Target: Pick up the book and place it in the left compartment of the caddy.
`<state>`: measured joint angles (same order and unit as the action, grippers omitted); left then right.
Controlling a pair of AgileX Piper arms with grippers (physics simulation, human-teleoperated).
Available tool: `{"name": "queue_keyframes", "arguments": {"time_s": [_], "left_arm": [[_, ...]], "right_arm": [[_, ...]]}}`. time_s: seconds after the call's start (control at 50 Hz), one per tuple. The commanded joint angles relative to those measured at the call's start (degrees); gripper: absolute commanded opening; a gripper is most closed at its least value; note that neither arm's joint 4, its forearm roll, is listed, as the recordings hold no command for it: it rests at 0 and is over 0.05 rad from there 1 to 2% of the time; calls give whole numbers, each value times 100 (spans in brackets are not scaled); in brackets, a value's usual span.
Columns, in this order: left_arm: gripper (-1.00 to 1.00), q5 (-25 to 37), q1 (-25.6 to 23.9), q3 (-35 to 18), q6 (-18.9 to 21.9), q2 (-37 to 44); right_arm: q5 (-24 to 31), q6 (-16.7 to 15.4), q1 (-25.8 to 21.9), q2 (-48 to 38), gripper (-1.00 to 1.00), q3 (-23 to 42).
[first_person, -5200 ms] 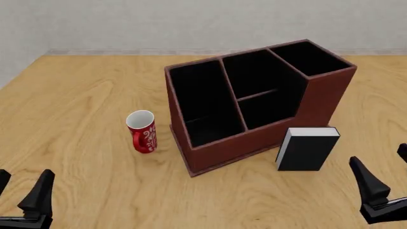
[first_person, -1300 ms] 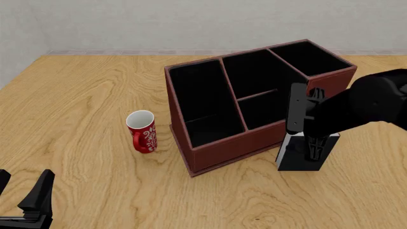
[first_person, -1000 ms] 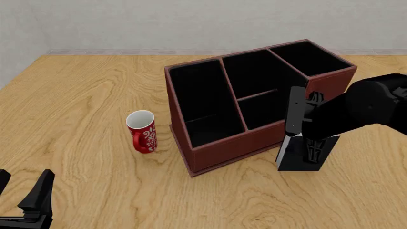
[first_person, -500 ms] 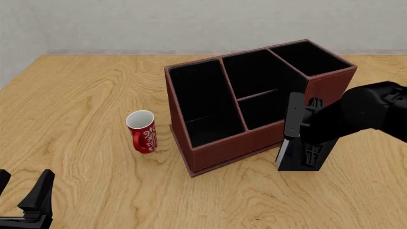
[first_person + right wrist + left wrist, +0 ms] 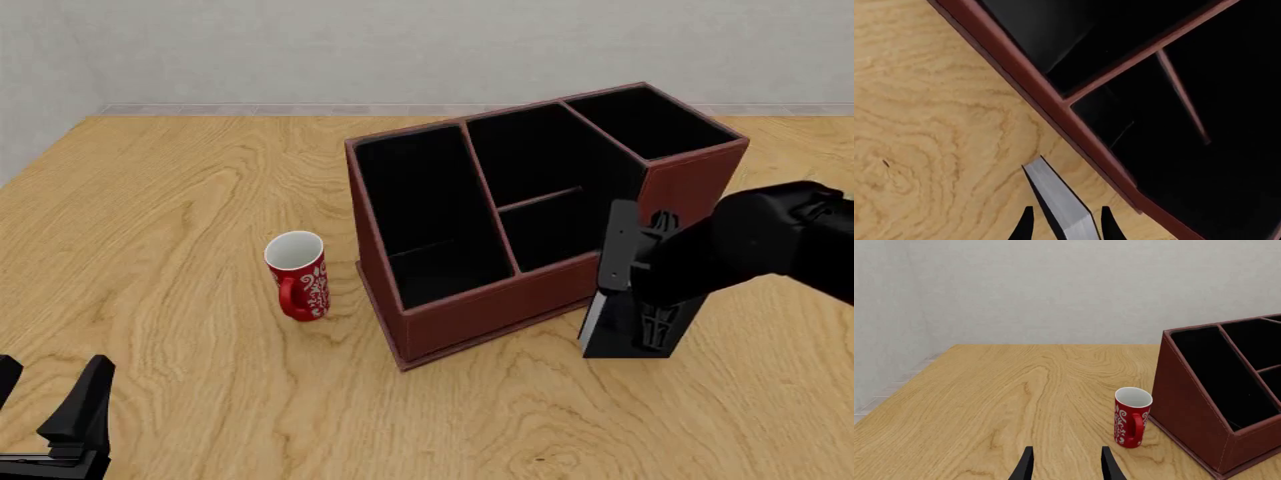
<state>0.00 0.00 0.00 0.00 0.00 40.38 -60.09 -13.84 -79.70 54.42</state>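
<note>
The black book (image 5: 603, 338) stands upright on the table against the caddy's front right. My right gripper (image 5: 650, 325) comes down over its top, open, one finger on each side. In the right wrist view the book's white page edge (image 5: 1062, 209) lies between the fingertips (image 5: 1026, 226) with a gap on both sides. The red-brown caddy (image 5: 454, 318) stands mid-table; its left compartment (image 5: 420, 215) is the long black section beside the mug. My left gripper (image 5: 60, 430) is open and empty at the near left (image 5: 1066, 467).
A red mug (image 5: 298, 275) stands left of the caddy and shows in the left wrist view (image 5: 1131, 417) next to the caddy wall (image 5: 1187, 405). The caddy's front rim (image 5: 1054, 117) runs close beside the book. Bare wood lies to the left.
My right arm came from the near right to above the book and has sunk lower around it over the last second. The book, mug and left arm have not moved.
</note>
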Motion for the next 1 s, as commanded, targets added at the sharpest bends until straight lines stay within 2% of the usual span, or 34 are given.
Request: {"name": "queue_keyframes", "arguments": {"time_s": [0.02, 0.1, 0.12, 0.48, 0.64, 1.0], "left_arm": [[100, 0, 0, 0, 0, 0], [100, 0, 0, 0, 0, 0], [100, 0, 0, 0, 0, 0], [100, 0, 0, 0, 0, 0], [100, 0, 0, 0, 0, 0], [100, 0, 0, 0, 0, 0]], "right_arm": [[-20, 33, -8, -75, 100, -71], [31, 90, -62, -42, 100, -89], [51, 119, -94, -25, -100, -103], [315, 393, -505, 212, -100, -415], [405, 365, -588, 392, -100, -545], [1111, -353, -71, 1236, -100, -520]]}}
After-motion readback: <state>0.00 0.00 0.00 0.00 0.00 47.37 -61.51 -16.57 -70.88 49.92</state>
